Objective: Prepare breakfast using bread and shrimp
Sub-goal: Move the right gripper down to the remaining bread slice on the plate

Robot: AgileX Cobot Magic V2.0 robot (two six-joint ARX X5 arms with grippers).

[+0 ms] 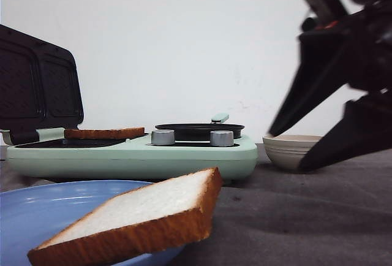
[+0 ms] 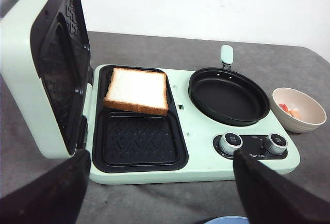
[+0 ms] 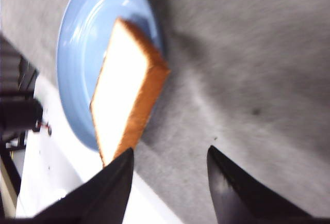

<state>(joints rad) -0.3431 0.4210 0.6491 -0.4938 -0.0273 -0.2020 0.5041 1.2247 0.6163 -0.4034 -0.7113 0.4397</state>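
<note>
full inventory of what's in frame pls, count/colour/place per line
bread: 2, white crumb with orange-brown crust; one in the maker's rear sandwich well, one propped tilted on the plate
breakfast maker: 1, mint green, on the table, lid open upright
frying pan: 1, black, on the maker's right side
knobs: 2, silver, maker front
plate: 1, blue, in front of the maker
bowl: 1, beige, right of the maker, pinkish pieces inside
table: 1, grey cover
left gripper: black, open, above the maker's front
right gripper: black, open, near the plate
</note>
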